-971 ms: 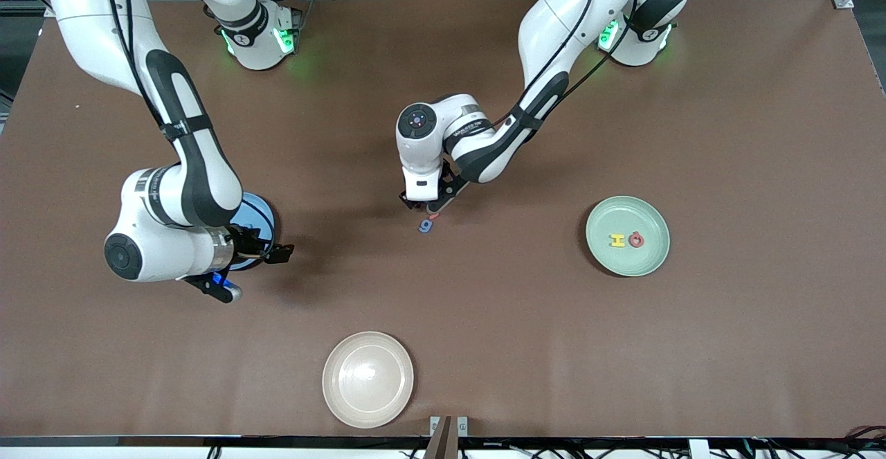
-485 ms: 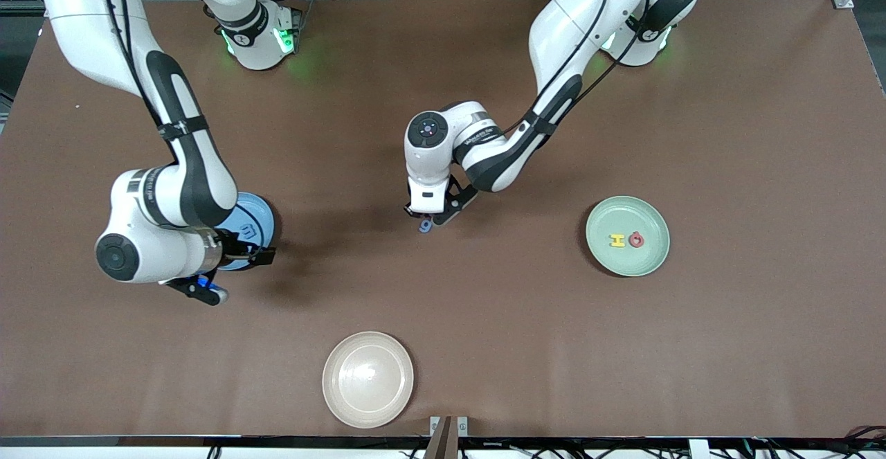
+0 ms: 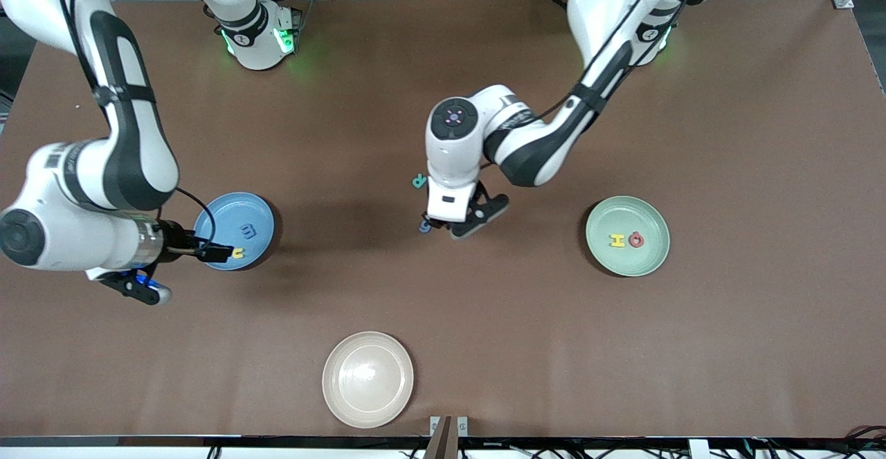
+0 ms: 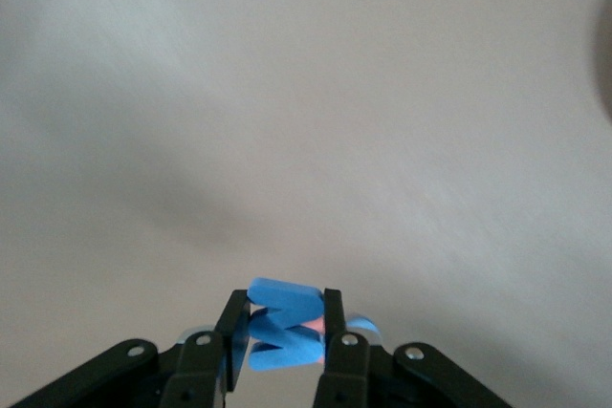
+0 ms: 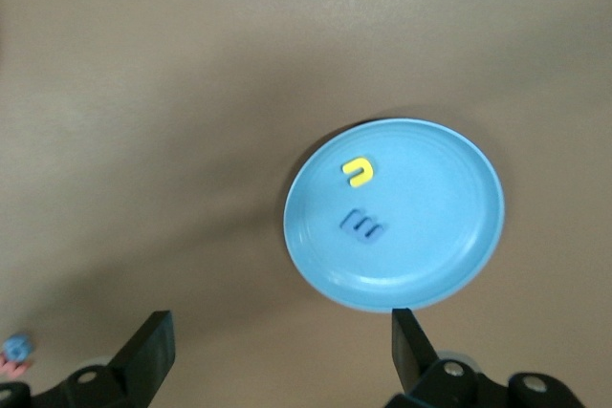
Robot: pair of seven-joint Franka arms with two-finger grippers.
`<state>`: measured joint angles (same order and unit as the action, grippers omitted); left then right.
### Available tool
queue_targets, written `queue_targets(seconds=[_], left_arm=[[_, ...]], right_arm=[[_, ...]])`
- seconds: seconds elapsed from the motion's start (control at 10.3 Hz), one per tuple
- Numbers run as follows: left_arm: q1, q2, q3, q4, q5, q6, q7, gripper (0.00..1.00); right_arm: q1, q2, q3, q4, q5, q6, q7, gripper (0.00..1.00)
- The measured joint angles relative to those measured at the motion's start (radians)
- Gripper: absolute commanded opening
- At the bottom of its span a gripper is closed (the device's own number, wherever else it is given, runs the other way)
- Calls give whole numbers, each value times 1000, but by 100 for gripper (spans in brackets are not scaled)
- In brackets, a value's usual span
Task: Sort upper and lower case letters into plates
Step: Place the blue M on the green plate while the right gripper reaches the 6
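Observation:
My left gripper is shut on a blue zigzag letter, well above the middle of the table. Another blue letter lies on the table below it, with a pink letter just showing past the fingers. A teal letter lies on the table, farther from the front camera. The pale green plate holds a yellow letter and a red letter. The blue plate holds a blue letter and a yellow letter. My right gripper is open and empty over that plate's edge.
A cream-beige plate sits empty near the front edge. The right wrist view shows the blue plate with its two letters, and the blue and pink letters far off on the brown table.
My right arm has drawn back toward its end of the table, uncovering the blue plate and its two letters. My left hand has shifted toward the green plate, uncovering the teal letter.

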<state>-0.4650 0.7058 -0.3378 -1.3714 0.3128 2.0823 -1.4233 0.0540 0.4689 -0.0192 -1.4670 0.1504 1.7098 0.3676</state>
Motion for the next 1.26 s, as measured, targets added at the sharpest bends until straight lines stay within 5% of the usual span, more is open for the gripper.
queue_targets(seconds=[0.39,0.78,0.87,1.07,1.26], left_arm=[[249,-53,2,-81,-26,-129,465,0],[538,-129,-42,-320,-26,-17,831,0],[574,-136,-51,-378,-26,31,865,21],[583,-133,-54,-464,-26,108,876,96],[580,-133,-61,-487,-26,125,884,100]], right_arm=[[-12,-19,2,76,-2,-79,13,100],[145,-1,17,71,5,-43,284,100],[197,16,20,68,18,-2,348,100],[278,65,21,64,69,81,392,100],[346,138,21,59,107,203,426,100]])
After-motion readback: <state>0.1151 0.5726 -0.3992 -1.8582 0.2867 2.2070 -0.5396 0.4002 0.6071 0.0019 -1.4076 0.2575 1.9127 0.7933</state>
